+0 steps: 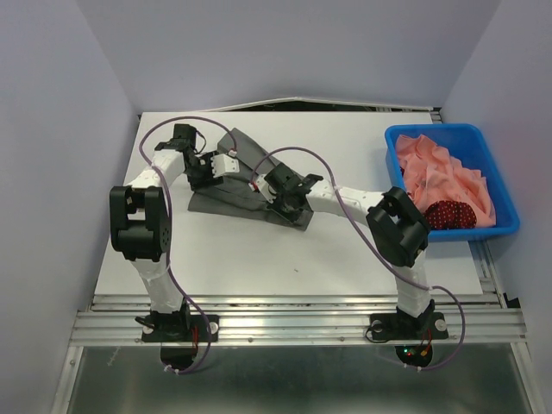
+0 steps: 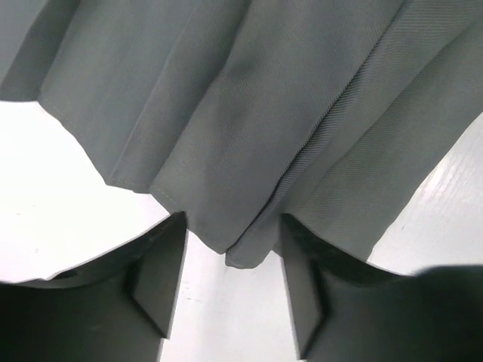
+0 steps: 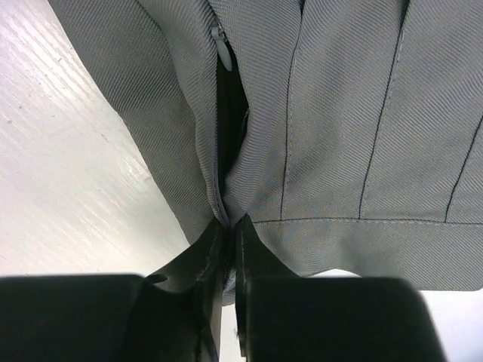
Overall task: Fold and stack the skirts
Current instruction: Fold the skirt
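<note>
Right pincer [image 3: 229, 226] of mine squeezes the grey skirt [image 3: 339, 113] by its zip. My left pincer [image 2: 234, 222] is wide apart around the hem. The skirt lies on the white table [image 1: 259, 259].

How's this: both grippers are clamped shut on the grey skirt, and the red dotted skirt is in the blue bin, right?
Not quite. Only the right gripper is clamped on the grey skirt. The left wrist view shows the left gripper open, its fingers apart and not pinching the cloth. The red dotted skirt is in the blue bin.
</note>
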{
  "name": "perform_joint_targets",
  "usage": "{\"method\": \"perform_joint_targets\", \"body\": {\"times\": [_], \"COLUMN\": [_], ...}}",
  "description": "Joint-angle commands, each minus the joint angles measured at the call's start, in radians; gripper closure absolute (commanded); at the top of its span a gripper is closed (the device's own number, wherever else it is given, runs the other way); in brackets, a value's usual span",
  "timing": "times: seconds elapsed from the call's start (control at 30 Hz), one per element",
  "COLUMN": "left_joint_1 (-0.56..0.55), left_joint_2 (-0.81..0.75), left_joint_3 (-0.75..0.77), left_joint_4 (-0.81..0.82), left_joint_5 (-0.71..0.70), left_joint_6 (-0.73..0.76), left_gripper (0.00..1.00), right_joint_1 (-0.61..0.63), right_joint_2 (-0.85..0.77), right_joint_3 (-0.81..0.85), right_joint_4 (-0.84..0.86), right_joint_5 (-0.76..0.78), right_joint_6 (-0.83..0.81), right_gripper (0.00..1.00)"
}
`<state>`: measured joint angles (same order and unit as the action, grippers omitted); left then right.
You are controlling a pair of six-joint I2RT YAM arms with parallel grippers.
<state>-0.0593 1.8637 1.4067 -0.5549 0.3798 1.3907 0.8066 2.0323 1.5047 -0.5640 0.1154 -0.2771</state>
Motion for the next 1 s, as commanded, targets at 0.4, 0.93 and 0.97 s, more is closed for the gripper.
{"method": "perform_joint_targets", "body": {"times": [0.4, 0.93, 0.97], "left_joint_1": [0.016, -0.013, -0.013], "left_joint_2": [-0.109, -0.041, -0.034], "left_joint_3": [-0.093, -0.064, -0.066], "left_joint_4": [-0.077, 0.016, 0.021], "left_joint_5": [0.010, 0.041, 0.036], "left_joint_6": [0.148, 0.160, 0.162], "left_gripper": [0.75, 0.20, 0.21], "right_joint_1": [0.011, 0.011, 0.011], "right_joint_2": [-0.034, -0.035, -0.034], "right_joint_3": [-0.020, -0.044, -0.046], "right_joint_4": [0.036, 0.038, 0.036], "right_joint_5": [0.029, 0.015, 0.015], "right_joint_6": [-0.019, -0.024, -0.025], "right_gripper": [0.99, 0.99, 0.99]}}
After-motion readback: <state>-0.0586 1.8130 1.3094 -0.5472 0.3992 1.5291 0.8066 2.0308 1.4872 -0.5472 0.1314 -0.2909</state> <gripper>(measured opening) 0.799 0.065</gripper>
